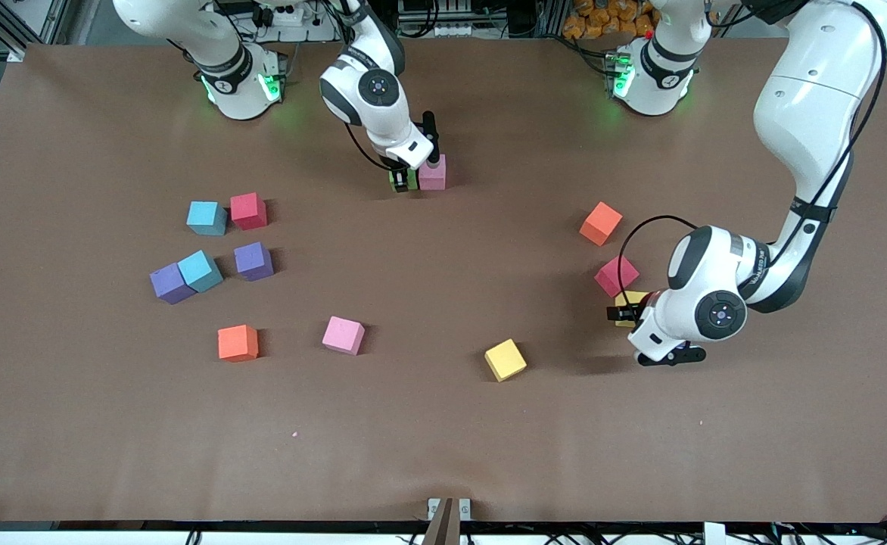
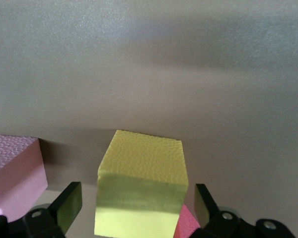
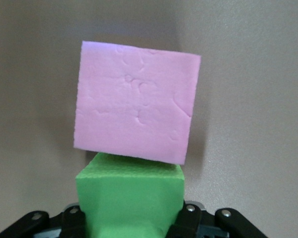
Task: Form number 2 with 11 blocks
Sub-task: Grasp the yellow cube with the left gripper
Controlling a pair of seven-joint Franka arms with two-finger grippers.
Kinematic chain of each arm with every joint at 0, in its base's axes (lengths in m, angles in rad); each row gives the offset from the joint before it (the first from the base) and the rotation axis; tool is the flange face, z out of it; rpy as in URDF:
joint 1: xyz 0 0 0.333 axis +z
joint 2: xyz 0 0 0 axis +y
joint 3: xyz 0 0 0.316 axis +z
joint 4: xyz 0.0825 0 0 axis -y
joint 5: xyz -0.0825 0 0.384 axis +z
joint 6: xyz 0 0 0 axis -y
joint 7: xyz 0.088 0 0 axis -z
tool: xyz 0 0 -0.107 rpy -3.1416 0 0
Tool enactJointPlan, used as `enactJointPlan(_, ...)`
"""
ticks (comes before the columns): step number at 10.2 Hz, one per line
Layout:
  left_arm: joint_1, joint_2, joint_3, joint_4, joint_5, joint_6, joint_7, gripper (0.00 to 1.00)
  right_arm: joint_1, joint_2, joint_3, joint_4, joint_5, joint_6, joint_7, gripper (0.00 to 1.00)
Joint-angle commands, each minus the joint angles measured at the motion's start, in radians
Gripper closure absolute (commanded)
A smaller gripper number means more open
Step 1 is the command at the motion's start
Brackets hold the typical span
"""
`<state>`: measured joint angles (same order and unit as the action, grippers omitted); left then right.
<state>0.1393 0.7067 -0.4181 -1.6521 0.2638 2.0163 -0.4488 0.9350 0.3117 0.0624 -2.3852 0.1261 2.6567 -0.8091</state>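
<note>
Front view: the right gripper [image 1: 399,180] is low on the brown table [image 1: 443,424], clamped on a small green foam cube [image 1: 411,179] that sits flush beside a pink foam cube [image 1: 433,172], apparently starting a row of the digit near the robots' bases, while the other loose blocks lie nearer the camera than that pink cube. Left wrist view: the left gripper [image 2: 138,208] stands with jaws spread around a yellow foam cube [image 2: 141,186], not yet pinching it, presumably about to pick it. Right wrist view: the green cube, gripped between closed fingers [image 3: 188,218], touches the pink cube's face.
</note>
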Motion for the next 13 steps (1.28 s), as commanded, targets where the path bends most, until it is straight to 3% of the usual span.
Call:
enactJointPlan(1,0.003,-0.027,-0.001,-0.028,0.017,-0.018,-0.014,0.42,0.004,0.043,0.004,-0.002,-0.006,0.043,0.034,0.71)
enactJointPlan(3,0.0,-0.023,0.002,-0.022,0.02,-0.018,-0.086,0.93,0.005,0.043,0.004,-0.002,-0.006,0.042,0.042,0.71)
enactJointPlan(4,0.0,-0.024,0.002,-0.02,0.02,-0.018,-0.093,1.0,0.004,0.044,0.005,-0.002,-0.006,0.042,0.056,0.7)
enactJointPlan(7,0.009,-0.049,0.002,0.001,0.015,-0.018,-0.129,1.0,0.002,0.046,0.013,0.004,-0.006,0.042,0.071,0.7)
enactJointPlan(11,0.01,-0.17,-0.005,0.003,-0.035,-0.097,-0.212,1.0,0.001,0.053,0.013,0.007,-0.006,0.04,0.071,0.7)
enactJointPlan(12,0.0,-0.19,-0.007,0.005,-0.035,-0.117,-0.253,1.0,0.001,0.058,0.013,0.008,-0.006,0.043,0.074,0.65)
enactJointPlan(13,-0.007,-0.205,-0.019,0.012,-0.035,-0.131,-0.296,1.0,0.001,0.058,0.013,0.008,-0.006,0.042,0.079,0.51)
